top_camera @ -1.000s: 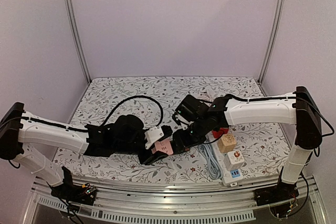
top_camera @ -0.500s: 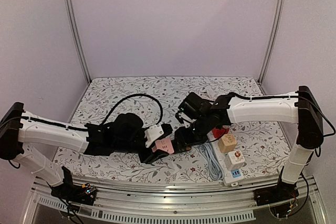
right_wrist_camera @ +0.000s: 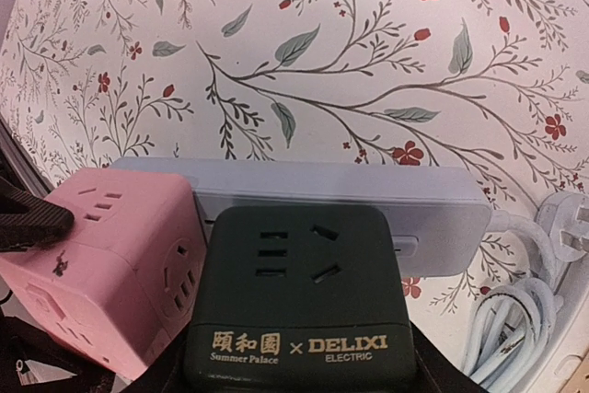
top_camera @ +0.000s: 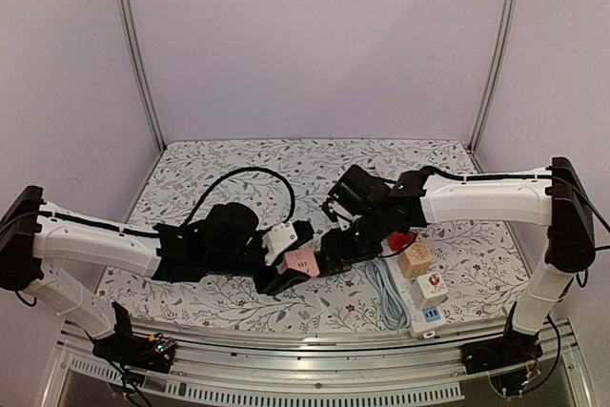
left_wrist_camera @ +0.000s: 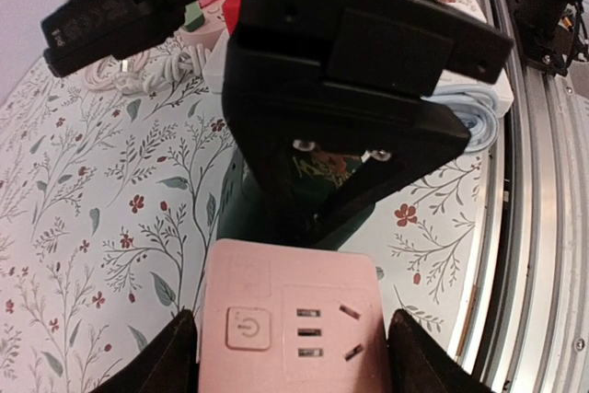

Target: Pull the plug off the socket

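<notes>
Pink socket cube [left_wrist_camera: 290, 319] is held up mid-table above the floral tablecloth [top_camera: 238, 164], pinched at its sides by the left gripper [left_wrist_camera: 296, 356], whose dark fingers [left_wrist_camera: 175, 361] are clamped on it. Right up against it is the dark green DELIXI cube [right_wrist_camera: 294, 310], and the right gripper [top_camera: 335, 254] has its fingers closed on that one from the opposite side. The two cubes touch face to face, but honestly I can't tell if any prongs are seated between them. Just behind both lies a pale grey power strip [right_wrist_camera: 368, 209], with a coiled white cable [right_wrist_camera: 515, 319] off to its right.
</notes>
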Robot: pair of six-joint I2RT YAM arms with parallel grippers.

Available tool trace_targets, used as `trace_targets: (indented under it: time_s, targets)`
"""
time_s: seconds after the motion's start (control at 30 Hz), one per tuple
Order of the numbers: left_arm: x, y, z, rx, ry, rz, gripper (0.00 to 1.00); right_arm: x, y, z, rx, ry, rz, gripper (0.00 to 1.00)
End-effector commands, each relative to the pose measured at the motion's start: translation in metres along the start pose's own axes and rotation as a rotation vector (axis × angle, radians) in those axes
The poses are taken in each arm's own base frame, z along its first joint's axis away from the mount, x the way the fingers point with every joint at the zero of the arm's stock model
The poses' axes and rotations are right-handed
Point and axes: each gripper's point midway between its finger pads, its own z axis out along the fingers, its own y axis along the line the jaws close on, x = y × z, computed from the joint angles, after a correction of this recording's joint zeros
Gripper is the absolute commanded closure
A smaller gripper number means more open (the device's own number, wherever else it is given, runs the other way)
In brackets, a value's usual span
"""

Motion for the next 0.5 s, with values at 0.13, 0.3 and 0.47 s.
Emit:
trace_targets:
  time_s: [0.13, 0.3, 0.47]
  targets:
    - [0.061, 0.001, -0.004, 0.037, 0.229, -0.076, 0.69, -0.021, 0.015, -0.047, 0.018, -0.140, -0.182, 0.78]
    - [0.057, 0.003, -0.005, 0.041, 0.220, -0.080, 0.69, -0.022, 0.014, -0.049, 0.028, -0.147, -0.192, 0.78]
    - [0.064, 0.003, -0.003, 0.041, 0.244, -0.082, 0.69, -0.032, 0.013, -0.052, 0.032, -0.178, -0.099, 0.78]
